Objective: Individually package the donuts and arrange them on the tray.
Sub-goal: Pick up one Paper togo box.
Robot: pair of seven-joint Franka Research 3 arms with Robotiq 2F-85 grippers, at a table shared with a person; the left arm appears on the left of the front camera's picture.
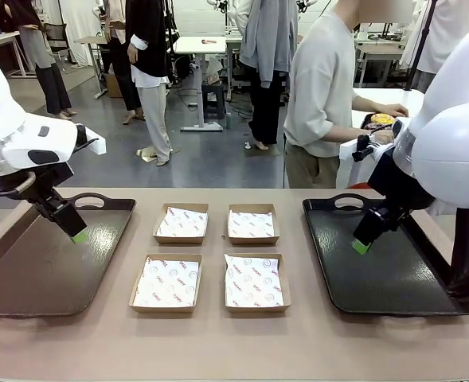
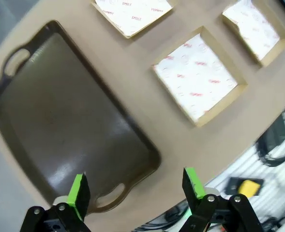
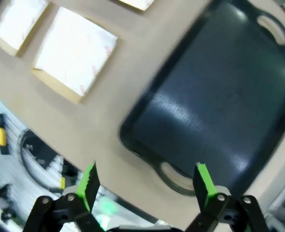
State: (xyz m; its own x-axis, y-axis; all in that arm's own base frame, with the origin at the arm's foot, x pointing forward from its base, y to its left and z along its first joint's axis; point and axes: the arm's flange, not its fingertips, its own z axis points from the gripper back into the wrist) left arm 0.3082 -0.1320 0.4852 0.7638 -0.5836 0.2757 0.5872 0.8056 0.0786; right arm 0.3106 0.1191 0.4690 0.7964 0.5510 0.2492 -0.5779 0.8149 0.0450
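Note:
A yellow donut (image 1: pixel 381 119) lies on a small dark dish on the white side table at the far right, where a person's hand (image 1: pixel 395 110) reaches. The other donuts are hard to make out there. A dark brown tray (image 1: pixel 27 270) lies at the table's left and a black tray (image 1: pixel 393 270) at its right; both are bare. My left gripper (image 1: pixel 79 235) hovers over the brown tray (image 2: pixel 69 121), open (image 2: pixel 135 191) with nothing between its fingers. My right gripper (image 1: pixel 361 247) hangs over the black tray (image 3: pixel 219 101), also open (image 3: pixel 144 181) and holding nothing.
Several paper-lined cardboard boxes sit in a square between the trays: (image 1: pixel 181 223), (image 1: pixel 251 224), (image 1: pixel 166 282), (image 1: pixel 254 282). All hold only paper. The person stands at the far right, turned toward the side table. Other people stand farther back.

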